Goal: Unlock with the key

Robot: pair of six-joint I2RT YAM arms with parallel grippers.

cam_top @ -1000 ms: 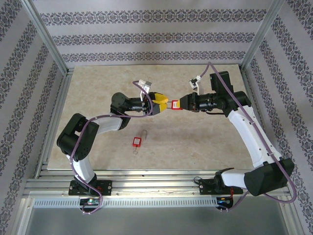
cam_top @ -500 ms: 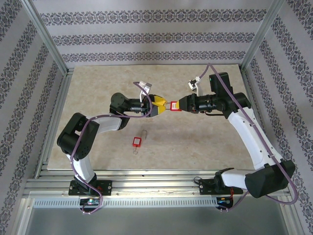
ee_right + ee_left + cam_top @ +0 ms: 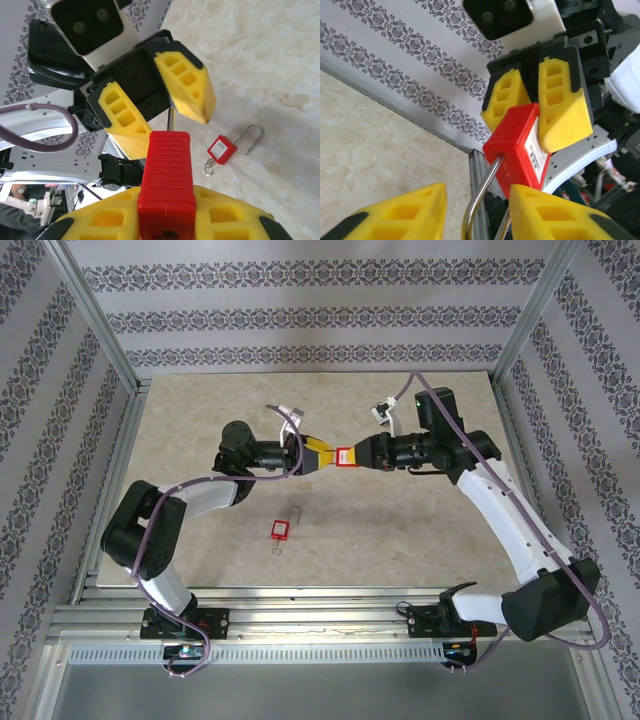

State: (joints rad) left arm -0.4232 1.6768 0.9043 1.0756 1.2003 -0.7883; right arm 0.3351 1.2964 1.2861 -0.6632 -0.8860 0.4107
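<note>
Red padlock (image 3: 516, 150) in right gripper (image 3: 526, 127); left wrist shows shackle (image 3: 482, 195).

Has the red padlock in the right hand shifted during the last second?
Yes. In the top view the red padlock has shifted slightly left, toward the spare padlock lying unmoved on the table.

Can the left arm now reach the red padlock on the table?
Likely yes: the small red padlock lies uncovered near the left gripper, though its jaws must leave the steel shackle of the held red padlock in the right gripper.
</note>
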